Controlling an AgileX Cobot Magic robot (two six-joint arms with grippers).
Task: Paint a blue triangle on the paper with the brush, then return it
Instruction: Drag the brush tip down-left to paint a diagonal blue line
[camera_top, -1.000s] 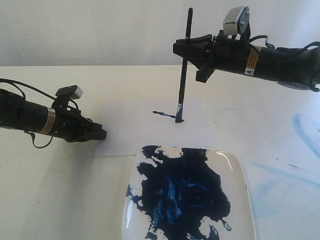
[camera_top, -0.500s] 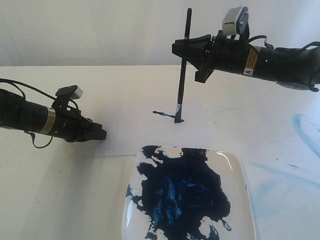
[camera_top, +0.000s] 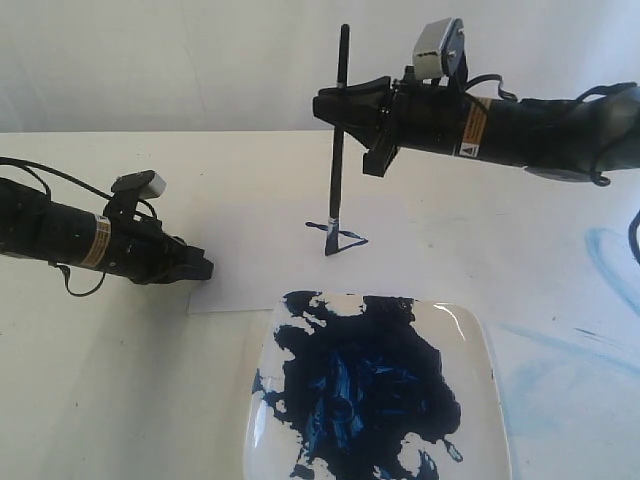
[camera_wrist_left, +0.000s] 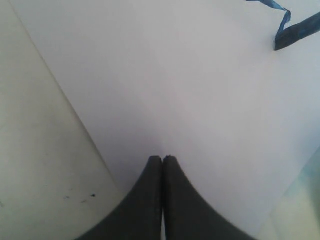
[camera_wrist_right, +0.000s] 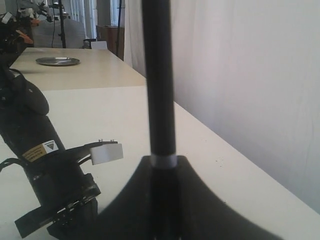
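Leftward is where the right end effector (camera_top: 332, 104) and the brush (camera_top: 337, 150) have shifted since a second ago, and the painted mark beneath has grown from a single slanted stroke into a small outline. The right end effector is clamped on the black handle of the brush, high on its length, and the brush stands close to upright. In the right wrist view the handle (camera_wrist_right: 158, 75) rises straight out of the dark fingers of the end effector (camera_wrist_right: 160, 200).

The bristle tip meets the paper (camera_top: 260, 255) at the left, near corner of the blue triangle (camera_top: 345, 238), a thin dark-blue outline whose sharp point aims right. The triangle lies towards the far right part of the sheet, apart from the plate.

The left end effector (camera_top: 203, 268) sits low at the near left edge of the paper with its fingers pressed together and nothing between them. In the left wrist view its tips (camera_wrist_left: 162, 161) lie over the white sheet (camera_wrist_left: 175, 90) just inside its edge, with the blue strokes (camera_wrist_left: 292, 29) well apart from them.

Near the viewer, a glossy white plate (camera_top: 482, 345) carries a broad dark-blue paint smear (camera_top: 365, 385) and overlaps the near edge of the paper. The cream desk (camera_top: 100, 390) shows pale-blue stains (camera_top: 612, 258) at the right.
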